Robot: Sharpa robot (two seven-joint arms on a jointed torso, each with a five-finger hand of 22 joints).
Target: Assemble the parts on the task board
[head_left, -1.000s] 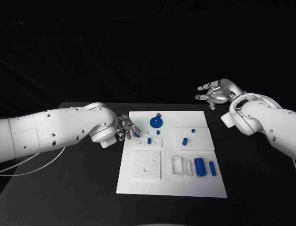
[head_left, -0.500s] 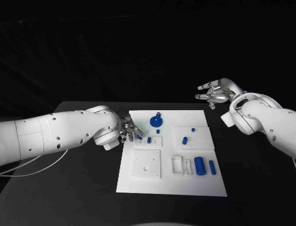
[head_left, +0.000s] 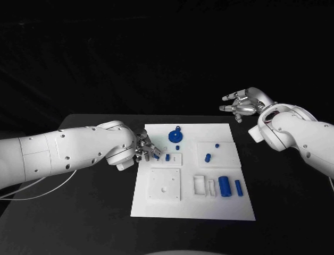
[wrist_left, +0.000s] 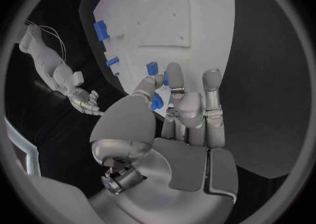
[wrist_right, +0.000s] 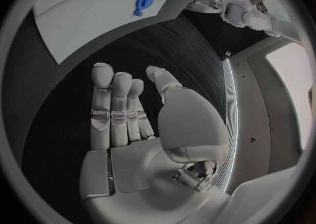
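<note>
On the black bench (head_left: 75, 212), the task board (head_left: 194, 204) carries loose blue cylinders (head_left: 225, 187) at its near edge. Farther in, the left hand (head_left: 144, 149) pinches a small blue part (wrist_left: 157, 101) over the board's left side; seating it probably comes next, calling for careful alignment. Beyond, the blue disc (head_left: 175, 137) stands clear. The right hand (head_left: 243, 103) hovers spread, holding nothing, well apart.

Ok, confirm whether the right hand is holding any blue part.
No: in the right wrist view the right hand is empty, its fingers extended above the black table, away from the task board.
</note>
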